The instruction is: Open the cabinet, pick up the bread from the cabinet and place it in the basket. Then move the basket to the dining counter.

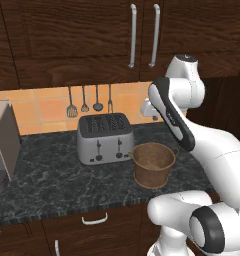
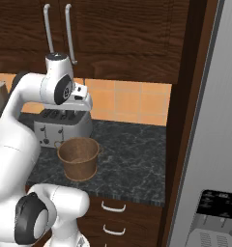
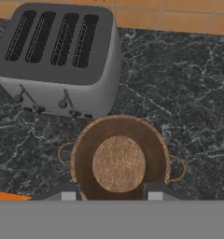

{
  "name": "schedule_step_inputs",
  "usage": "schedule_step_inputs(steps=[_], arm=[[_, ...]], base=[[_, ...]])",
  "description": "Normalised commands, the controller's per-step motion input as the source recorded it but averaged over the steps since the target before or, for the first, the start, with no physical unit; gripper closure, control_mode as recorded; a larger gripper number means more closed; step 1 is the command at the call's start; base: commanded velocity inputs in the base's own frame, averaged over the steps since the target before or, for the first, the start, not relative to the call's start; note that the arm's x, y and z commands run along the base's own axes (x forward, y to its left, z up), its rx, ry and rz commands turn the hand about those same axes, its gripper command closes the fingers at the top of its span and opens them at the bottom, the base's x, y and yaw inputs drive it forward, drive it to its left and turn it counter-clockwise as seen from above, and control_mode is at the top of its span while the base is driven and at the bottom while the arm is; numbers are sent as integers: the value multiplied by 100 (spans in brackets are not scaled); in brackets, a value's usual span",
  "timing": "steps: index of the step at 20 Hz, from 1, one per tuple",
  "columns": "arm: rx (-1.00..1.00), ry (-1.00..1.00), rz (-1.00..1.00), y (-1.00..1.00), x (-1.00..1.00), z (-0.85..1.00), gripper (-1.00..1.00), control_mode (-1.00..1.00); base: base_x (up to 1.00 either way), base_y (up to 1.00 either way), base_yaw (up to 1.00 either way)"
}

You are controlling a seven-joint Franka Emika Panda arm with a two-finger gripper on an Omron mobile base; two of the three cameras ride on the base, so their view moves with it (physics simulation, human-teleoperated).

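Basket (image 3: pixel 119 161) sits on the desk (image 3: pixel 188 102) straight below the end effector (image 3: pixel 109 196), beside the toaster (image 3: pixel 58 60); nothing lies in it. End effector stands partly open, holding nothing. Cabinet (image 1: pixel 92 35) doors above are shut, so the bread is hidden.

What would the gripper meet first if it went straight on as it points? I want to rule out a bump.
Probably the basket: the gripper points down into its open mouth, toward its woven bottom.
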Motion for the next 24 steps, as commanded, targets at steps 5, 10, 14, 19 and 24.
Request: schedule_step_inputs(steps=[5,10,14,19,24], arm=[[-2,-4,1,2,-33,0,-100,-100],[-1,-47,3,17,-25,31,-100,-100],[0,-44,0,4,4,83,-100,-100],[1,-22,-6,1,3,66,-100,-100],[1,1,-10,0,29,82,-100,-100]], base=[[0,0,0],[0,0,0],[0,0,0],[0,0,0],[0,0,0]])
